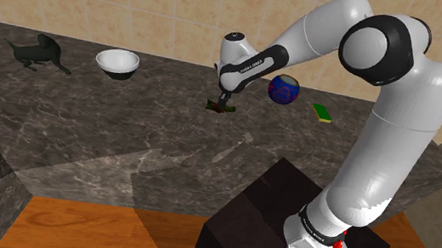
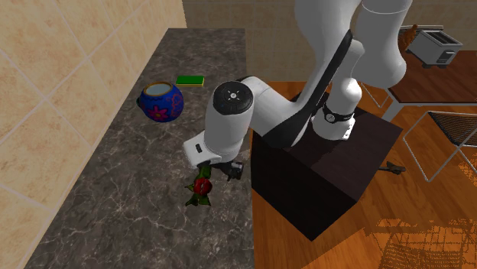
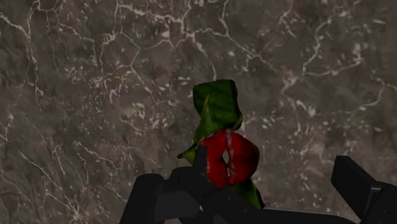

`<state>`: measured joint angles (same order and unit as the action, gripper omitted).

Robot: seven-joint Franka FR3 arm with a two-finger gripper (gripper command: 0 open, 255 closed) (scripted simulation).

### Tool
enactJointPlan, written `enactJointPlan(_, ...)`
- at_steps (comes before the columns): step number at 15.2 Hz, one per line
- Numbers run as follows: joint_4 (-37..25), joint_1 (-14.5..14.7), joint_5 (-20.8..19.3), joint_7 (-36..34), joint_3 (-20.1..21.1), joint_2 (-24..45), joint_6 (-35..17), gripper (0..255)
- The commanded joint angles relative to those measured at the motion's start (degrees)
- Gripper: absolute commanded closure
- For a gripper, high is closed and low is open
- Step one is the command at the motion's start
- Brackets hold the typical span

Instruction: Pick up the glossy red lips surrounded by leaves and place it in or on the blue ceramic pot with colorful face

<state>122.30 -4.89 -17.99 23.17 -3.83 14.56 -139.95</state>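
A black claw (image 1: 225,99) hangs low over a dark marbled table (image 1: 107,132), its fingers spread wide and released. Between them sit the glossy red lips (image 3: 226,156) ringed with green leaves, on the table directly under the claw. They are close to one finger and clear of the other. A blue pot (image 1: 283,89) with colourful markings stands near the claw, toward the shoulder view's right. A green sponge (image 1: 322,112) lies beyond it. A white bowl (image 1: 117,63) sits well apart on the claw's opposite side.
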Motion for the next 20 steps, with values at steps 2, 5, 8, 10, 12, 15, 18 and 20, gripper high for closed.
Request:
enactJointPlan(2, -0.32, -0.23, -0.4, -0.2, -0.27, 2.17, -1.91, 0)
enactJointPlan(5, -0.32, -0.33, -0.61, -0.34, -0.42, 3.13, -2.89, 0)
enactJointPlan(8, -0.33, -0.33, -0.61, -0.34, -0.42, 3.13, -2.89, 0)
enactJointPlan(10, -0.33, -0.33, -0.61, -0.34, -0.42, 3.13, -2.89, 0)
enactJointPlan(12, -0.32, -0.33, -0.61, -0.34, -0.42, 3.12, -2.88, 0)
enactJointPlan(15, -0.32, -0.33, -0.61, -0.34, -0.42, 3.12, -2.88, 255)
enactJointPlan(18, -0.32, -0.33, -0.61, -0.34, -0.42, 3.12, -2.88, 255)
enactJointPlan(20, -0.32, -0.33, -0.61, -0.34, -0.42, 3.12, -2.88, 255)
